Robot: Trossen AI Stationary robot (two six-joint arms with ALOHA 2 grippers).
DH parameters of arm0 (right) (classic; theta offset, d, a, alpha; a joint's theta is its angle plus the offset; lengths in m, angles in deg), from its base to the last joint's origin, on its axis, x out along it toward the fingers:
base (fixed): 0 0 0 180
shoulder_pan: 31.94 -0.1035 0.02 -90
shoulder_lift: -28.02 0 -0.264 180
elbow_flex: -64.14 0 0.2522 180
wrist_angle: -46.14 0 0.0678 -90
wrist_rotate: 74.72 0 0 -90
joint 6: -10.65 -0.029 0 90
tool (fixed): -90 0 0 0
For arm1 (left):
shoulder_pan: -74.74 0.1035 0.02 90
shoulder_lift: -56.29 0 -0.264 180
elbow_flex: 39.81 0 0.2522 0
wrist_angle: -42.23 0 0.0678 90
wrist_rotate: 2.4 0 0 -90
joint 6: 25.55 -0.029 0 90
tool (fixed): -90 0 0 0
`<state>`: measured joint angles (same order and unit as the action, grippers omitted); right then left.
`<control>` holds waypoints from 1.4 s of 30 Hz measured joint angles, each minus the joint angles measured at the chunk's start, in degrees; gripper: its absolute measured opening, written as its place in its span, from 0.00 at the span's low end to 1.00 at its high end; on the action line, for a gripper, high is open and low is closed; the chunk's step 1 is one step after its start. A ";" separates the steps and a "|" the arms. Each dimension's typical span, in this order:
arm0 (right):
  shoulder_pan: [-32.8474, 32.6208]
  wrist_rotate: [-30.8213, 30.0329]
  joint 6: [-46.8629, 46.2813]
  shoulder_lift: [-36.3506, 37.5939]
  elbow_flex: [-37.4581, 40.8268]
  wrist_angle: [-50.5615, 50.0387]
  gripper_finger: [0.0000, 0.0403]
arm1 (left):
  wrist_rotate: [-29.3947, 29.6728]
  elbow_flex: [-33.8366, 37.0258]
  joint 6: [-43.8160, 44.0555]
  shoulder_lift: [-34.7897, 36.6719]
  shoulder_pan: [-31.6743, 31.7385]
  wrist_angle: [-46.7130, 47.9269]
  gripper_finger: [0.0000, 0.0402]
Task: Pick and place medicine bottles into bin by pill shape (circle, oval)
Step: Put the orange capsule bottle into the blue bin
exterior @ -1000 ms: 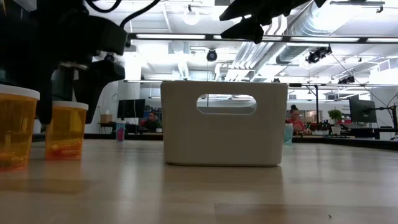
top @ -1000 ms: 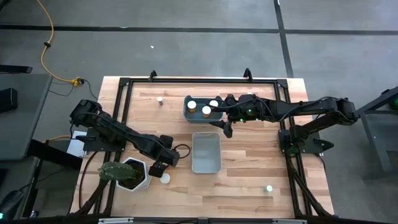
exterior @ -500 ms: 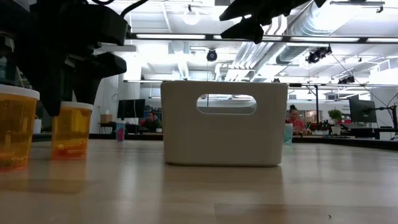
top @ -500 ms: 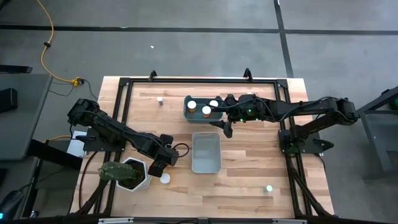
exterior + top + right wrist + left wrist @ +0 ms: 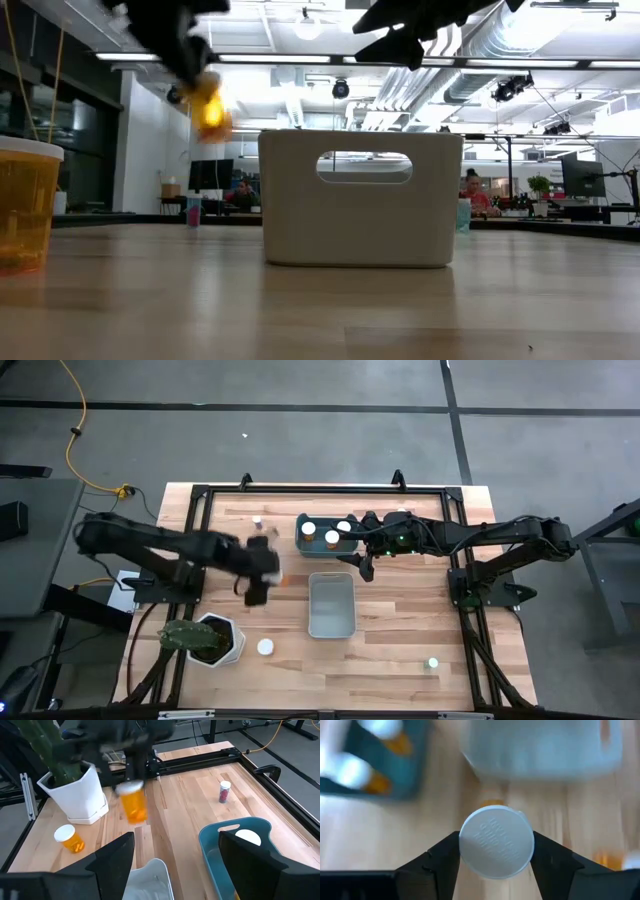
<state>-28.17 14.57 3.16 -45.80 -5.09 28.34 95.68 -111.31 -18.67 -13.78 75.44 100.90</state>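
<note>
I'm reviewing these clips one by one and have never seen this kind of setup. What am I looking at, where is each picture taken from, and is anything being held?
Two dark robot arms work at a wooden table. One picture looks straight down, one looks level across the tabletop, and two come from cameras on the arms' wrists. The left gripper is shut on an amber medicine bottle with a white cap, lifted above the table. The right gripper hangs open beside the blue bin, which already holds bottles. A grey bin sits mid-table. Near the front stand a white plant pot and another bottle.
</note>
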 joint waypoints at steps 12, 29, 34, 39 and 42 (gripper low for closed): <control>-0.02 0.72 0.00 0.00 0.00 0.92 0.70 | -0.28 9.24 6.74 13.54 9.90 -35.05 0.49; -0.02 0.90 2.40 0.00 0.00 2.18 0.70 | -0.08 17.03 11.16 12.68 9.59 -48.88 0.49; -0.02 0.88 2.40 0.61 0.00 7.67 0.70 | -0.06 11.15 6.74 10.11 13.63 -41.62 0.49; -0.02 -2.47 2.62 2.43 0.00 13.21 0.70 | -2.21 0.06 0.15 2.04 19.70 -25.75 0.49; -0.02 -4.14 3.51 3.41 0.00 13.97 0.70 | -5.38 -6.39 -5.12 -5.07 21.97 -19.90 0.49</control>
<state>-28.19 10.43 6.68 -42.38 -5.09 42.31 90.29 -117.69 -23.78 -18.85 97.42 81.00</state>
